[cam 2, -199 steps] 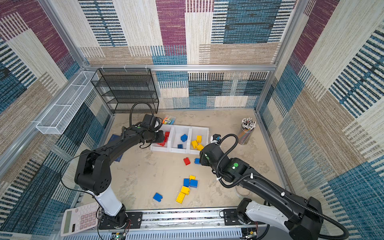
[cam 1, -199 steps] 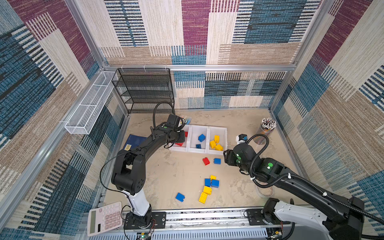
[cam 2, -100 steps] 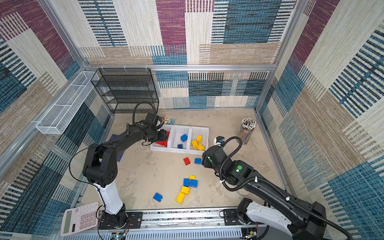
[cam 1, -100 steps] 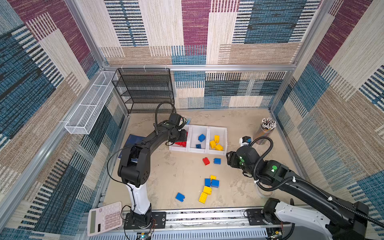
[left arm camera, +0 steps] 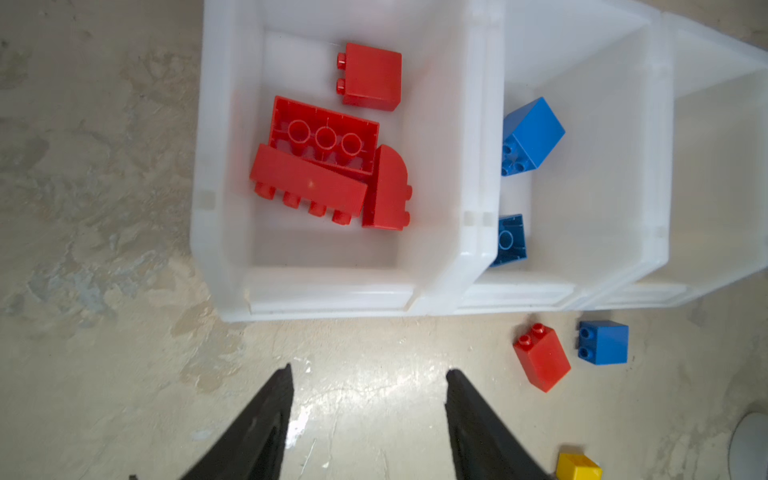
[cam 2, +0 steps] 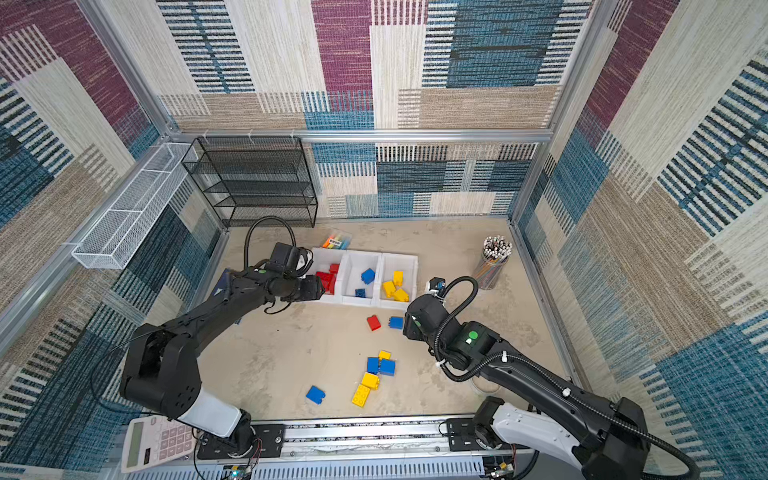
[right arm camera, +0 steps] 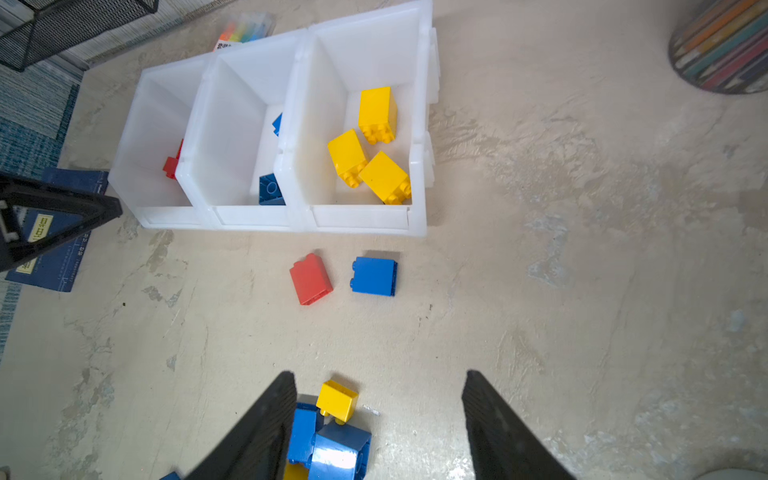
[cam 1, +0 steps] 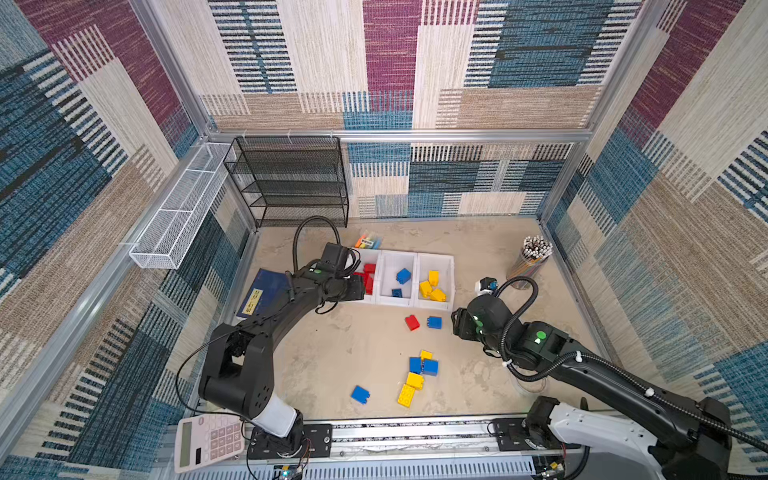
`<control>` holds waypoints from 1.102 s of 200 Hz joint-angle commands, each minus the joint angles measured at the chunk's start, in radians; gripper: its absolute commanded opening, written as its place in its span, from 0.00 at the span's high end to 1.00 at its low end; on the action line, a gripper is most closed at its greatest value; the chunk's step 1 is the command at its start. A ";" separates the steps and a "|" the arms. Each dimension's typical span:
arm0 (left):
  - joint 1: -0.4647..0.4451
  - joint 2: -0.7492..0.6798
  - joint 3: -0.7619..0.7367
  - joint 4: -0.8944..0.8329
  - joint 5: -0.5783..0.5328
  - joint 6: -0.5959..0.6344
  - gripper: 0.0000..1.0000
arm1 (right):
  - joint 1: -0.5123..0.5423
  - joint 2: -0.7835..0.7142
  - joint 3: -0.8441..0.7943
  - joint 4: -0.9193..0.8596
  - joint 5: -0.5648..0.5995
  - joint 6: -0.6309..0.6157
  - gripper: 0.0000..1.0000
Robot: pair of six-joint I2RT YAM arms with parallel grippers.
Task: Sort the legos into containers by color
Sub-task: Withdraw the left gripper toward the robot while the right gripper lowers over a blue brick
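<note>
Three joined white containers (cam 1: pixel 399 257) stand mid-table. The left one holds several red legos (left arm camera: pixel 324 166), the middle one two blue legos (left arm camera: pixel 530 135), the right one three yellow legos (right arm camera: pixel 365 153). A red lego (cam 1: pixel 412 322) and a blue lego (cam 1: pixel 434 322) lie just in front of the bins. Nearer the front lies a cluster of blue and yellow legos (cam 1: pixel 422 368), with a lone blue lego (cam 1: pixel 360 394) to its left. My left gripper (left arm camera: pixel 369 372) is open and empty, before the left bin's front lip. My right gripper (right arm camera: pixel 380 372) is open and empty above the floor, with the cluster's yellow lego (right arm camera: pixel 337 400) below its fingers.
A black mesh rack (cam 1: pixel 291 178) and a white wire basket (cam 1: pixel 178 208) stand at the back left. A marker pack (cam 1: pixel 369 240) lies behind the bins. A pencil cup (cam 1: pixel 532 262) stands at the right, a blue book (cam 1: pixel 262 293) lies at the left, and a calculator (cam 1: pixel 208 440) at the front left.
My left gripper has opened at the left bin and drawn back a little from it. My right gripper has shifted slightly toward the table's front.
</note>
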 commanded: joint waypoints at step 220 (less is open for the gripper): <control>0.000 -0.855 -0.646 -0.043 0.077 -0.346 0.38 | -0.022 0.625 0.106 0.279 -0.018 -0.121 0.34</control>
